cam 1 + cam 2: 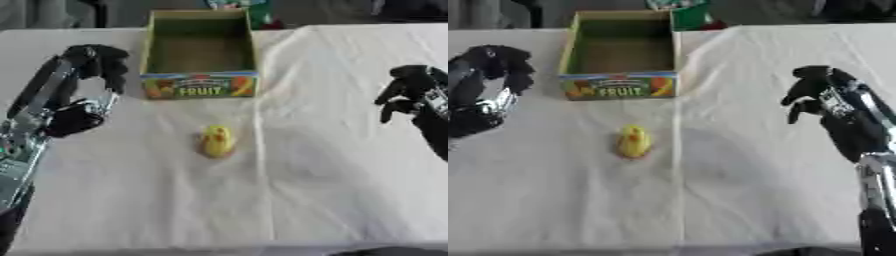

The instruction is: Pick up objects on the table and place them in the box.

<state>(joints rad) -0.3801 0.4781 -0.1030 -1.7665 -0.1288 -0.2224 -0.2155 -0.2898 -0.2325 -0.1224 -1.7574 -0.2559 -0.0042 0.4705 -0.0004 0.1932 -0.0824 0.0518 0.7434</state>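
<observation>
Where the white cloth covers it, the table (350, 150) fills nearly the whole view, with a crease running down its middle from the box toward the near edge. The box (199, 86), an open cardboard carton with green inner walls and a front panel printed FRUIT among pictured fruits, stands at the far middle of the table, and nothing shows inside it. The left hand (94, 60) comes in from the left side, raised above the cloth just beside the box's left wall but not touching it; its dark fingers curl downward round nothing, and the silver and black forearm runs back to the lower left corner. The right hand (814, 92) hangs over the right part of the table, well apart from the box and from the toy; its fingers are bent down too, with no object between them. The small yellow toy (217, 141), duck-like in shape with an orange spot near its top, sits alone on the cloth on the near side of the box, close to the crease, between the two hands and touched by neither
</observation>
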